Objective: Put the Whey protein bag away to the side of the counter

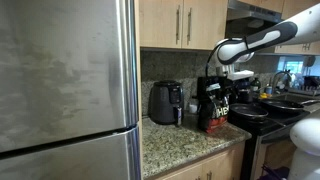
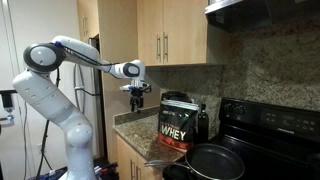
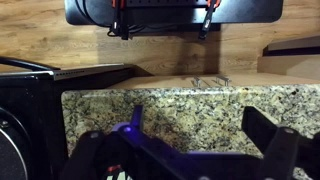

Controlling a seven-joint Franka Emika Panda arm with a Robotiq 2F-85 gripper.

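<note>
The Whey protein bag (image 1: 214, 106) is a black pouch with a red and gold label. It stands upright on the granite counter (image 1: 180, 137), next to the stove. It also shows in an exterior view (image 2: 175, 126). My gripper (image 2: 138, 93) hangs in the air above the counter, higher than the bag's top and off to one side of it; it also shows in an exterior view (image 1: 222, 78). In the wrist view my gripper (image 3: 200, 128) is open and empty over bare granite (image 3: 170, 105). The bag is mostly out of the wrist view.
A black air fryer (image 1: 165, 102) stands on the counter beside the bag, with a steel fridge (image 1: 65, 80) past it. A black stove (image 2: 265, 135) with a frying pan (image 2: 210, 160) sits on the bag's other side. A dark bottle (image 2: 203, 121) stands behind the bag. Wood cabinets (image 2: 170, 35) hang above.
</note>
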